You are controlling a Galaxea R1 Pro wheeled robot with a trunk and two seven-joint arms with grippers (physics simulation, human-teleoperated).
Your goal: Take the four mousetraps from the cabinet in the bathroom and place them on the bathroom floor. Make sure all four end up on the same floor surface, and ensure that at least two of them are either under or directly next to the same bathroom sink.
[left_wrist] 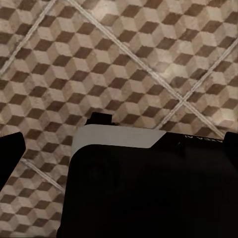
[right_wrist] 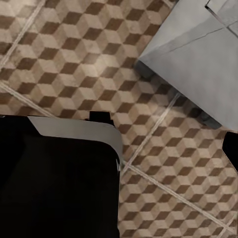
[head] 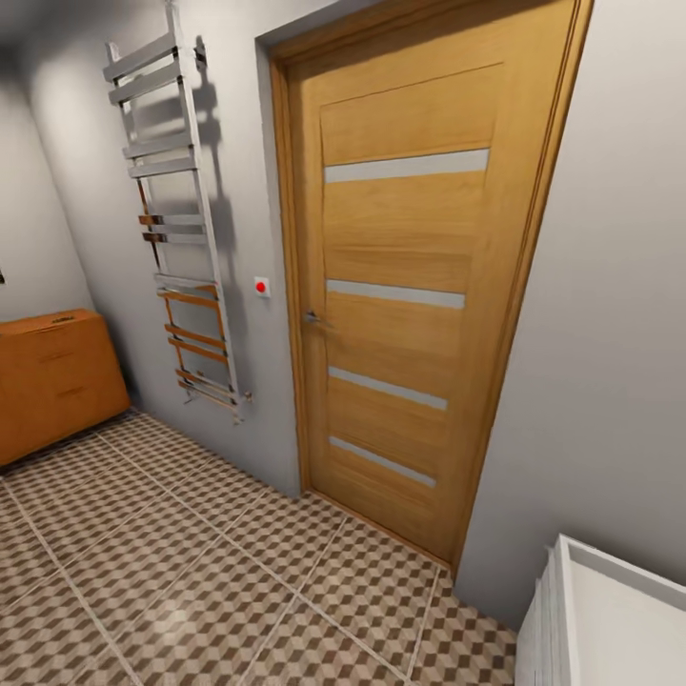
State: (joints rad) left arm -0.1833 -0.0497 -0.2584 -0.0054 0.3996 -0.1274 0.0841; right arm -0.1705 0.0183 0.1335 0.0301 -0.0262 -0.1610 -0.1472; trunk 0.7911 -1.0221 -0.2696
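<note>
The orange-brown cabinet (head: 52, 381) is seen against the wall, left of the wooden door (head: 410, 276), past the chrome towel rail (head: 181, 219). Cube-patterned bathroom floor (head: 191, 572) lies before it. A white vanity corner (head: 610, 619) sits right of the door. Neither gripper's state can be told.

Soft, even light fills the head view, brightest on the tall orange-brown wooden door (head: 410, 276). The chrome ladder-shaped towel rail (head: 176, 219) throws a dark shadow rightward onto the grey wall (head: 610, 314), so light arrives from the left. Upper corners darken. Verticals lean outward, a wide-lens distortion. The cube-patterned brown and beige tiled floor (left_wrist: 119, 59) looks slightly soft, with a pale sheen across it in both wrist views.
</note>
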